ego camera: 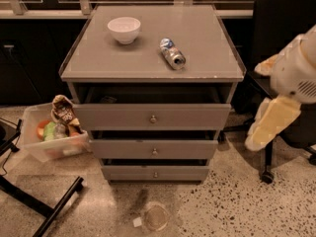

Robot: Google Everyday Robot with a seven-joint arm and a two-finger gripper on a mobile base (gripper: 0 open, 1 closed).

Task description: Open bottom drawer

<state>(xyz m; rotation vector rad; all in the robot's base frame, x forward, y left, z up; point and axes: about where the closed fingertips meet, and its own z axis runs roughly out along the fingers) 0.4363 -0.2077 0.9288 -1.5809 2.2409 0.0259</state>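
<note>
Left of the cabinet stands a clear plastic snack bin point(34, 144). The narrow grey bottom drawer point(155, 173) sits lowest, near the floor. Your gripper point(269, 127) hangs well right; it is open. Risk: you may catch the mid-sized grey drawer point(154, 149) just above.

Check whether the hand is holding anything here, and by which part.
Nothing that shows: the hand hangs to the right of the cabinet, clear of the bottom drawer.

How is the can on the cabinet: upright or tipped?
Tipped: the can lies on its side on the cabinet. The gripper hangs right of it.
</note>
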